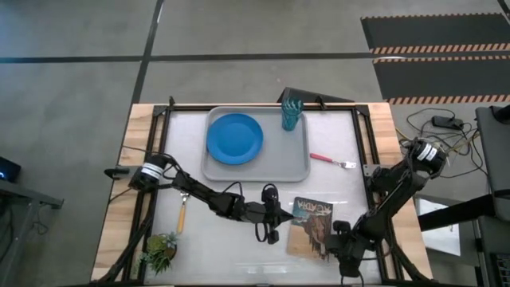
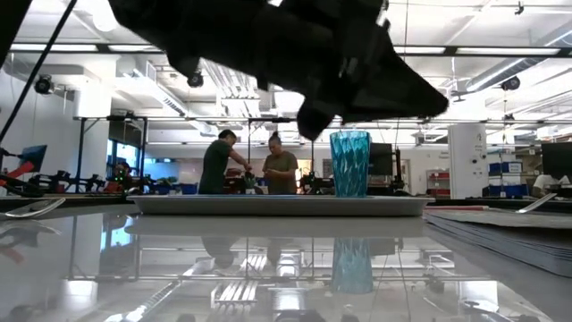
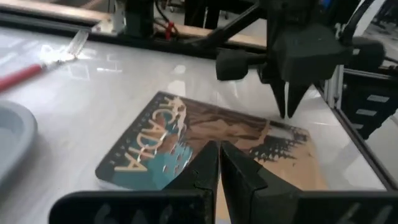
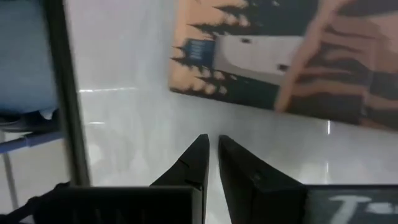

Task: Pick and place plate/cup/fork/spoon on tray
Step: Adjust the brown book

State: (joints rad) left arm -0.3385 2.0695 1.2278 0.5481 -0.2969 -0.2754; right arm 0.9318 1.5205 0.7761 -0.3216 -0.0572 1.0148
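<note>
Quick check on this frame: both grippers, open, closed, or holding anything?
Left gripper: jaws closed, holding nothing, just short of the book.
Right gripper: jaws closed, empty, near the table's front edge by the book.

The table (image 1: 239,199) has a glossy white top framed by light wood edges. On it, the tray (image 1: 299,163) sits toward twelve o'clock. The fork (image 1: 331,160) lies just beside the tray at three o'clock. The book (image 1: 312,227) lies toward five o'clock, the spoon (image 1: 182,215) toward eight o'clock, and a small plant (image 1: 159,251) at the seven o'clock corner.
</note>
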